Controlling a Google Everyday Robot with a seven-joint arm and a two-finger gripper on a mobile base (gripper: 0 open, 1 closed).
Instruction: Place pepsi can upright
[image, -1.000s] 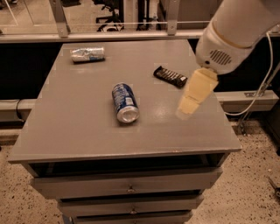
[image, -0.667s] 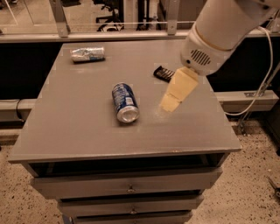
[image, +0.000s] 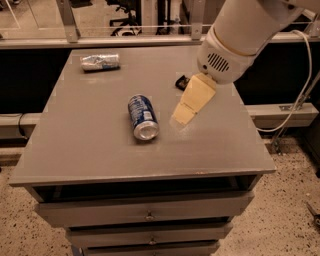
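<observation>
The pepsi can (image: 142, 117) is dark blue with white markings and lies on its side near the middle of the grey table (image: 90, 150), its silver end facing the front edge. My gripper (image: 183, 115) is cream-coloured and hangs from the white arm just to the right of the can, a short gap away, well above the table top. It holds nothing that I can see.
A silver-white can (image: 100, 62) lies on its side at the table's back left. A flat dark snack wrapper (image: 181, 82) lies behind the gripper, mostly hidden by it. The table has drawers (image: 145, 215) below its front edge. A white cable hangs at the right.
The arm and gripper have moved left across the table, from near the right edge towards the pepsi can. The gripper now covers most of the dark wrapper. The cans have not moved.
</observation>
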